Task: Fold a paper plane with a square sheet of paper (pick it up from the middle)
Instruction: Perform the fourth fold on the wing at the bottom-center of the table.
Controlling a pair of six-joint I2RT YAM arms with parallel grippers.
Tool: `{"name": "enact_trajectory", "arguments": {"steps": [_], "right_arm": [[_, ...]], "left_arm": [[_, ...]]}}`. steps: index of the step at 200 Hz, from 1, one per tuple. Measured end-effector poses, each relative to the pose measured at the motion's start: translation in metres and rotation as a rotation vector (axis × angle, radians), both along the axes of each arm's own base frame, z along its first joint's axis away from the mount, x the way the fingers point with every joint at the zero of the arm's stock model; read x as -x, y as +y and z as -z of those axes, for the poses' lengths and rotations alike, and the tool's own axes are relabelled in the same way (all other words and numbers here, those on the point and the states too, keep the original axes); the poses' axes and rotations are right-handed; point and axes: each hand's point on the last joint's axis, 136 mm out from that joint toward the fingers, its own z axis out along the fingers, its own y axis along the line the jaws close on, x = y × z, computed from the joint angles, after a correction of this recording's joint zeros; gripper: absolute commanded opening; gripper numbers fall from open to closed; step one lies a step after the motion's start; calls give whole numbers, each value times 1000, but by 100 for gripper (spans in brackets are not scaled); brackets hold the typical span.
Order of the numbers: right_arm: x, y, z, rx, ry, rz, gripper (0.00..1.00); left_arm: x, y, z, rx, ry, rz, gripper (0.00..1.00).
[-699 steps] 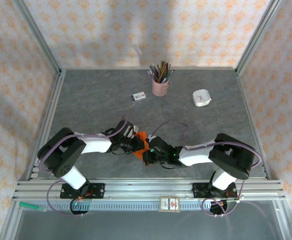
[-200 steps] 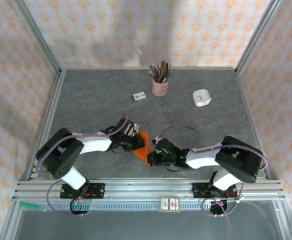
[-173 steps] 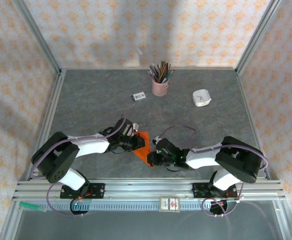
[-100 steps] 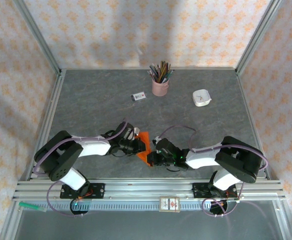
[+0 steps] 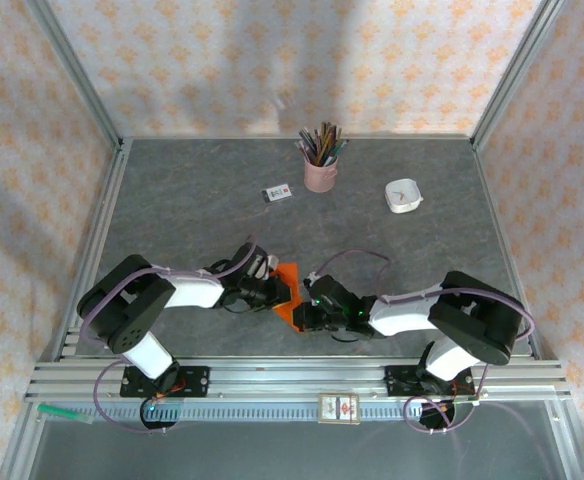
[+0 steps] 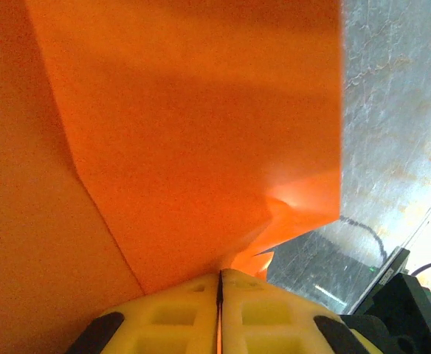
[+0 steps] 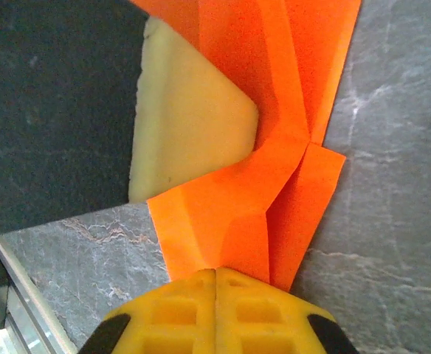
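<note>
Sheet of paper (image 5: 287, 278) between left hand (image 5: 272, 291) and right hand (image 5: 301, 314) at table (image 5: 182, 225) front; pencil cup (image 5: 320, 174), card (image 5: 277, 193) behind

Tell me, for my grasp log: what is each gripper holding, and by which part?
Both pinch the folded orange paper: left gripper at a creased edge, right gripper at its layered edge.

Seen from above, the left gripper (image 5: 272, 292) and right gripper (image 5: 304, 312) hid parts of the orange paper (image 5: 289, 283); the white card's (image 5: 277, 193) print was too small to read.
</note>
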Motion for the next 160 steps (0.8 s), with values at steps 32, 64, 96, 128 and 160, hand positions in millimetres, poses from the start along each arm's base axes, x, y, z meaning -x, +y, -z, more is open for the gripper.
{"name": "enact_trajectory", "arguments": {"steps": [32,64,96,128,160], "right_arm": [[-1,2,0,3,-2,-2,0],[-2,3,1,5,-5,-2,0],[-2,3,1,6,-5,-3,0],[-2,2,1,6,-5,-3,0],[-2,2,1,4,-6,-3,0]], "left_arm": [[-13,5,-1,8,1,-7,14],[-27,10,-1,10,6,-11,14],[-57,22,-2,-1,-19,-56,15],[-77,29,-3,-6,-30,-81,15],[-95,32,-3,-13,-46,-90,15]]}}
